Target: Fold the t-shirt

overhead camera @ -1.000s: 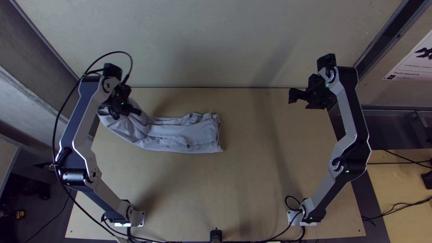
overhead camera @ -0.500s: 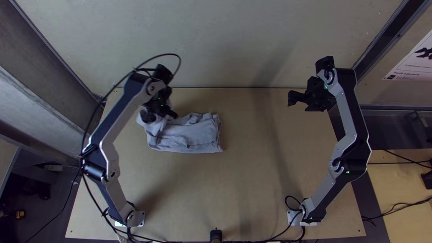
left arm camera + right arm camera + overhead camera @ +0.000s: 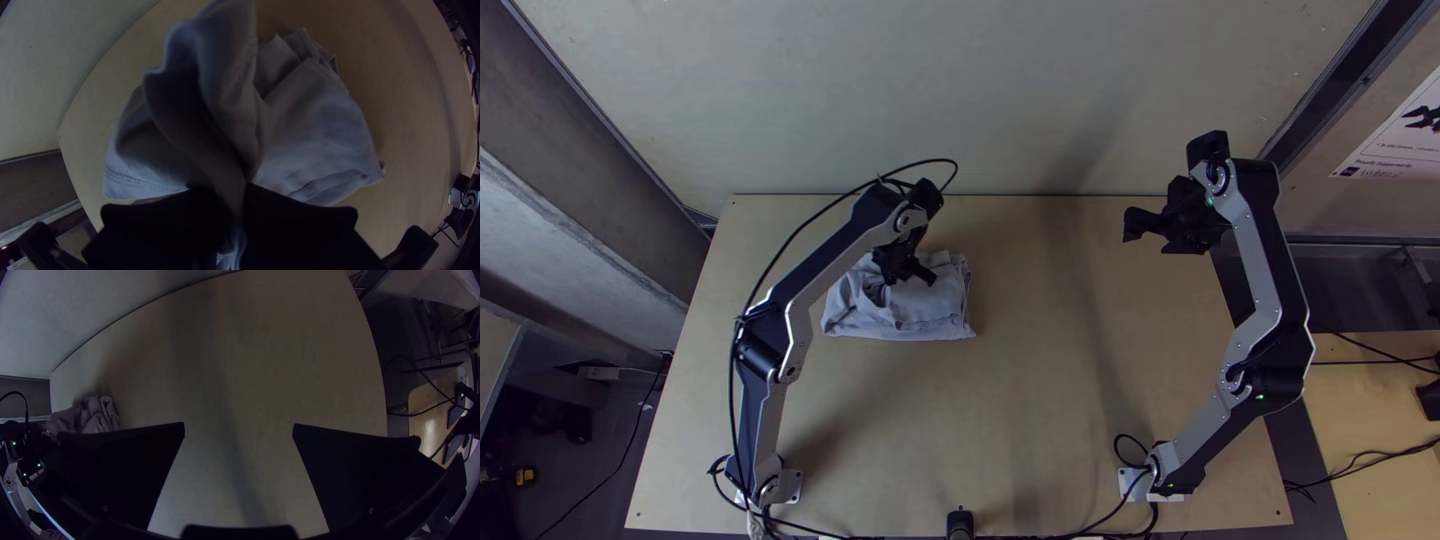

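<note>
You've got the shirt (image 3: 880, 315) mostly folded, I'd judge, left of centre on the surface (image 3: 980, 420), left fingers (image 3: 300, 220) clamping a raised part, right fingers (image 3: 350, 470) wide apart; laying that down and smoothing remains

Dim light lays soft shadows across the table (image 3: 1040, 430), and wrist views curve into dark corners.

I count one t-shirt (image 3: 935, 322), one bench (image 3: 1040, 400) and two arms (a left arm (image 3: 830, 268) and a right arm (image 3: 1267, 265), so two pairs of jaws altogether). There is also one poster (image 3: 1395, 135) and one keyboard (image 3: 452, 447).
</note>
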`<action>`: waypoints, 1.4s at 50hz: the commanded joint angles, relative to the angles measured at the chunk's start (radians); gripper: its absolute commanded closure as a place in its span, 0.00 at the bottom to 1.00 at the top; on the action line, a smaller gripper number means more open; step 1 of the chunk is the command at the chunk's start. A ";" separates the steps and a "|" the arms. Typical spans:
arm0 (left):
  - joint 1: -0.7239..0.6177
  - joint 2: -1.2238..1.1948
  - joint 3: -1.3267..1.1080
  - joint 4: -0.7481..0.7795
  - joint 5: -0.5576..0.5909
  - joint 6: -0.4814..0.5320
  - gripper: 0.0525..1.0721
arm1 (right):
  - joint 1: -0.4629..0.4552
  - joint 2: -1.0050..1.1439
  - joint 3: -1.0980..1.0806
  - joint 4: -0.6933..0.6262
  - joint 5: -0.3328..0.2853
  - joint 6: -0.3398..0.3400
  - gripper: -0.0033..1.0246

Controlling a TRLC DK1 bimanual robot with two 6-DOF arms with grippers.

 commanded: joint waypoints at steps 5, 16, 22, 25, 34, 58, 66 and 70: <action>-0.056 0.084 0.078 -0.014 0.012 -0.057 0.97 | -0.007 -0.046 -0.059 0.020 0.006 0.000 0.03; -0.140 0.159 0.177 0.023 0.173 -0.190 0.05 | -0.005 -0.067 -0.103 0.045 0.006 0.000 0.03; -0.169 0.176 0.181 0.079 0.296 -0.291 0.05 | -0.008 -0.070 -0.120 0.052 0.005 0.000 0.03; -0.178 0.184 0.184 0.109 0.322 -0.322 0.04 | -0.007 -0.073 -0.131 0.059 0.005 0.000 0.03; -0.174 0.179 0.189 0.188 0.486 -0.380 0.05 | -0.001 -0.081 -0.138 0.077 0.005 0.002 0.03; 0.113 -0.091 0.135 0.216 0.385 -0.216 0.05 | -0.004 -0.135 -0.072 0.221 0.069 -0.078 0.04; 0.245 -0.190 0.106 0.227 0.339 -0.158 0.05 | 0.007 -0.173 -0.049 0.322 0.090 -0.066 0.04; 0.306 -0.242 0.089 0.228 0.322 -0.126 0.05 | 0.032 -0.204 -0.045 0.391 0.107 -0.073 0.04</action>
